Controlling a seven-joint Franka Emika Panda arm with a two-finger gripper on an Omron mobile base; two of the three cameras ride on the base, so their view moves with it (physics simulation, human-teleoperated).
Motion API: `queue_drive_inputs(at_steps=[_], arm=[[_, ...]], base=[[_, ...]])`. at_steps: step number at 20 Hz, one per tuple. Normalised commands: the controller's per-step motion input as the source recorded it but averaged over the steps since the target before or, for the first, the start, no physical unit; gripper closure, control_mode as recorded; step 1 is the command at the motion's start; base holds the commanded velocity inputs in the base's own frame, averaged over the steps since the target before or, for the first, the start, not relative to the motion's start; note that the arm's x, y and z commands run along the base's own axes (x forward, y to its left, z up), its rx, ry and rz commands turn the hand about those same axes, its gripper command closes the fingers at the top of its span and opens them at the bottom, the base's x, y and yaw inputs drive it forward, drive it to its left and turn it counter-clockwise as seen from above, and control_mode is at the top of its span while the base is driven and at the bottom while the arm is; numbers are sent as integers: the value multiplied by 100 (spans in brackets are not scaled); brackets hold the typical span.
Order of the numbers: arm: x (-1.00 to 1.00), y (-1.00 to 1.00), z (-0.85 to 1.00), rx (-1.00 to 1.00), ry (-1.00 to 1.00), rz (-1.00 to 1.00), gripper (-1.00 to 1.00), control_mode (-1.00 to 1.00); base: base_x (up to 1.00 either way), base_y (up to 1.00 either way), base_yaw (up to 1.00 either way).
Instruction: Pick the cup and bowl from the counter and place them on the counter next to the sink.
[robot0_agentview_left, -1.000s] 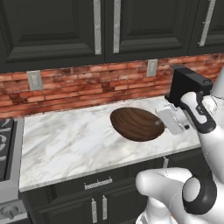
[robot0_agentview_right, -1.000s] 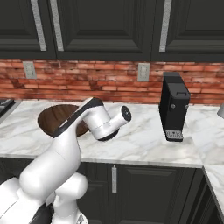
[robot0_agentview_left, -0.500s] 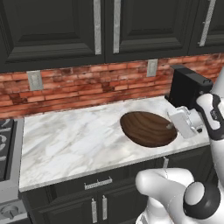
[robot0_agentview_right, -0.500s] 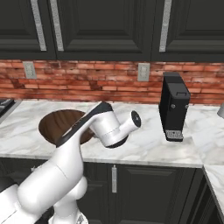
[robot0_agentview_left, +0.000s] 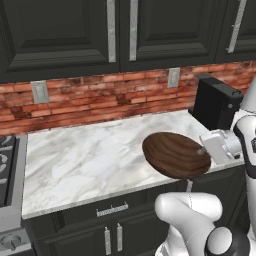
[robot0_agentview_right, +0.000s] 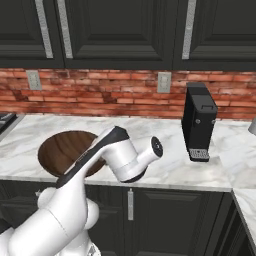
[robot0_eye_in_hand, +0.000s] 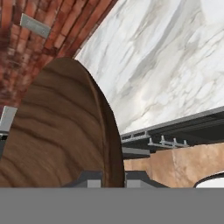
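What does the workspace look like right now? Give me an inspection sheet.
Surface: white marble counter, dark cabinets below.
Job's things: wooden bowl lifted and tilted at the counter's front edge; cup and sink nothing seen.
Clutter: black coffee machine at the back wall.
Grippers: gripper with fingers shut on the bowl's rim.
Cables: nothing seen.
Surroundings: brick backsplash with outlets, stove edge to the left.

both base views looked forward and down from behind the arm, sharing the counter and brick wall; the hand view sat close against the bowl
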Motion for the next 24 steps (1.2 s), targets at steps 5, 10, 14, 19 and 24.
queue_drive_inputs(at_steps=[5, 10, 14, 19, 24], arm=[[-25, 0, 19, 0, -6, 3, 100, -100], [0, 0, 20, 0, -1, 2, 100, -100], [0, 0, 0, 0, 0, 0, 100, -100], [0, 0, 0, 0, 0, 0, 100, -100], [0, 0, 0, 0, 0, 0, 100, -100]], base=[[0, 0, 0], [0, 0, 0], [0, 0, 0], [0, 0, 0], [0, 0, 0]])
